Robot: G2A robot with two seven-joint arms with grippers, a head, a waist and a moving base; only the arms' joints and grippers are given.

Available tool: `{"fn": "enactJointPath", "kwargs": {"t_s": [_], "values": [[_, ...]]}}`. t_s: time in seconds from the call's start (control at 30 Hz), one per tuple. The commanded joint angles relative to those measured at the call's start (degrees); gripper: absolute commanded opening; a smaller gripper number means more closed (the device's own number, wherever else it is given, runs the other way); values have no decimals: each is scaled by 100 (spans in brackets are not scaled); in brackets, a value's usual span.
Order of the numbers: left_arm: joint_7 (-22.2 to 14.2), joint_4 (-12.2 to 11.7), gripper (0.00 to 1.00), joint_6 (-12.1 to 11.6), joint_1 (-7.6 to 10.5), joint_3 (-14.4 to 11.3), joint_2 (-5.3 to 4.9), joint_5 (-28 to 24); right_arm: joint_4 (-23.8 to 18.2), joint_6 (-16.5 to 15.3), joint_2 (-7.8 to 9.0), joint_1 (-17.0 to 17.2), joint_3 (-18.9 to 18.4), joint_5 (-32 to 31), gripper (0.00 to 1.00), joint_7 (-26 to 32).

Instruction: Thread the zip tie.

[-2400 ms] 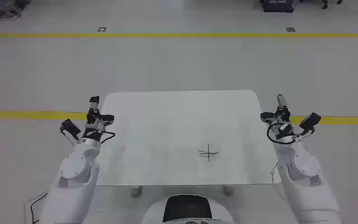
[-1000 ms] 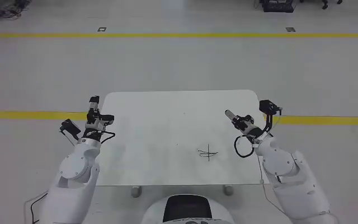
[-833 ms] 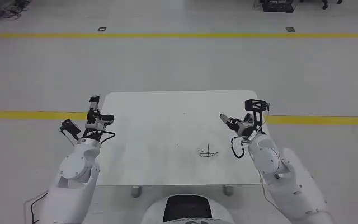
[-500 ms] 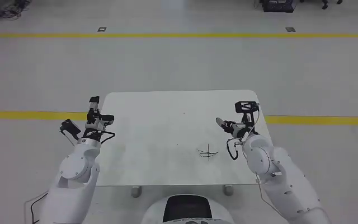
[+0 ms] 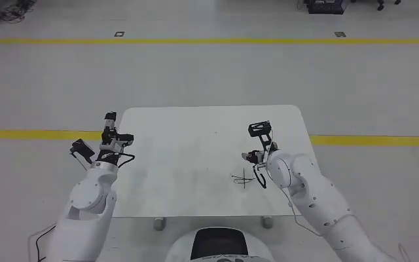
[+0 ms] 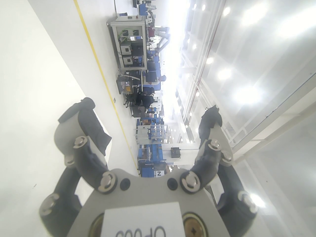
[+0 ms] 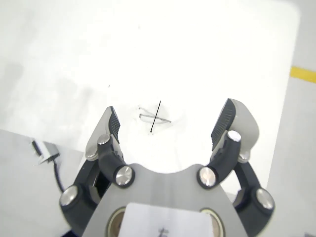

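While nothing is being gripped, threading is not yet starting. Left gripper (image 5: 110, 118) hanging wide open, empty, table (image 5: 196, 131) edge just beside it. Zip tie (image 7: 158, 109) lying flat just ahead of right gripper (image 7: 170, 107), whose fingers are spread, touching nothing. Pickup and threading both remaining.

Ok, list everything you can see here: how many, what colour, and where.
table: one, white, in front of the robot.
black zip tie: one, black, flat on the table toward the near edge, on the robot's right, lying across the grey zip tie.
grey zip tie: one bent piece or two, cannot tell; grey, crossing the black one.
yellow floor lines: two, yellow, one beyond the table, one level with it.
left hand: one, grey and black, open and empty, by the table's left edge.
right hand: one, grey and black, open, above the table beside the zip ties.
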State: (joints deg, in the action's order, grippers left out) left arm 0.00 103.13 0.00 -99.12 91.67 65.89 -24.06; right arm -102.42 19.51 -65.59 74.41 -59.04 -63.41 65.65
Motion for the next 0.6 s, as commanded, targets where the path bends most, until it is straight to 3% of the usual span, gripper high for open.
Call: {"fn": "enactJointPath", "kwargs": {"t_s": [0.0, 0.27, 0.57], "values": [[0, 0, 100, 0, 0, 0, 0, 0, 4, -3, 0, 31, -1, 12, 100, -31], [0, 0, 100, 0, 0, 0, 0, 0, 4, -3, 0, 31, -1, 12, 100, -31], [0, 0, 100, 0, 0, 0, 0, 0, 972, -3, -252, -402, 361, 234, 100, 523]]}}
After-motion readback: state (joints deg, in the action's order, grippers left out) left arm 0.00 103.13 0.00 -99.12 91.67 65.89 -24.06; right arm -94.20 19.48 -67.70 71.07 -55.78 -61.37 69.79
